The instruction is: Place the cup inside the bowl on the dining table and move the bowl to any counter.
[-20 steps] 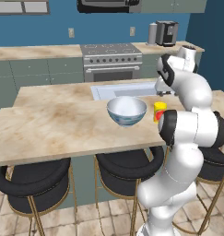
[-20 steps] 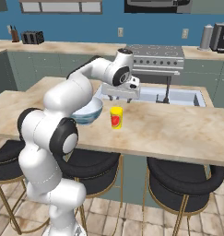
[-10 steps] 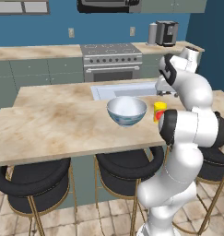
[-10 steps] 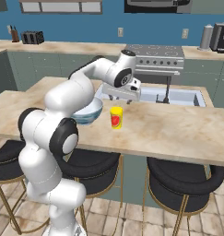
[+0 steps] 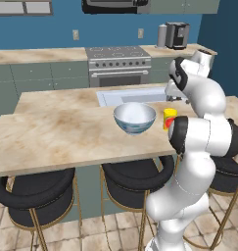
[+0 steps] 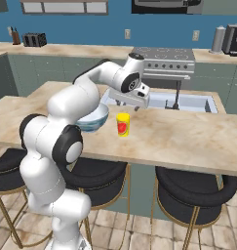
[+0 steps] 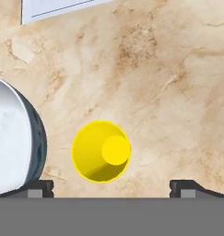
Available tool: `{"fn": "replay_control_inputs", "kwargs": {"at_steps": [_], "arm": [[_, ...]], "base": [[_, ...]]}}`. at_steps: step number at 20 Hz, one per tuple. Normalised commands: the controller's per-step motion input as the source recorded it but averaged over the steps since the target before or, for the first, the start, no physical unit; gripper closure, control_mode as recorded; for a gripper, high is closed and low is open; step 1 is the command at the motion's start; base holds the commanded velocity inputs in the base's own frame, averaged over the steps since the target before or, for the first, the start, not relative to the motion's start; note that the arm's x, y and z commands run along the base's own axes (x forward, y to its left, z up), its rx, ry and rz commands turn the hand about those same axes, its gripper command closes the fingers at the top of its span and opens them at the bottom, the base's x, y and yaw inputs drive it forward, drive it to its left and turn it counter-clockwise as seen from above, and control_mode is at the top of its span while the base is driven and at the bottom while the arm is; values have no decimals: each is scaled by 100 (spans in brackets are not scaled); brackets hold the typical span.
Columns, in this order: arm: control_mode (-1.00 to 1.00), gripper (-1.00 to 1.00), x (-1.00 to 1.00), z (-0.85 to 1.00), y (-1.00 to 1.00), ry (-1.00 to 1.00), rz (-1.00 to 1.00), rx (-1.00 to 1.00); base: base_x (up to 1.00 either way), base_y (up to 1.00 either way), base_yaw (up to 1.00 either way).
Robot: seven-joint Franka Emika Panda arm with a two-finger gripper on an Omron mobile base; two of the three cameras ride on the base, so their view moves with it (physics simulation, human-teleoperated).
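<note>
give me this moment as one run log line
phase: approach | gripper: open, above cup | cup: upright on dining table, beside bowl | bowl: empty

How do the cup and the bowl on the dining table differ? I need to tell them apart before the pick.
The cup is small, narrow and plain yellow with a red-orange patch; the bowl is much wider, white inside and pale blue patterned outside. The cup stands taller than it is wide; the bowl is broad and rounded. Both stand upright and empty, side by side but apart, on the dining table.

White arm bent forward and downward — claw [image 7: 111,185] pointing down, its 2 fingers spread wide.
</note>
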Motion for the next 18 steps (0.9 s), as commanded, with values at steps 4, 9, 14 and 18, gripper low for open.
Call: {"fn": "replay_control_inputs", "kwargs": {"at_steps": [4,9,14,18], "arm": [[-100,-100,0,-13,0,4,-10,0],[-100,-100,0,-16,0,2,-9,0],[-100,-100,0,-13,0,0,-8,0],[-100,-100,0,-9,0,0,-7,0]], "base": [[0,0,0],[0,0,0],[0,0,0],[0,0,0]]}}
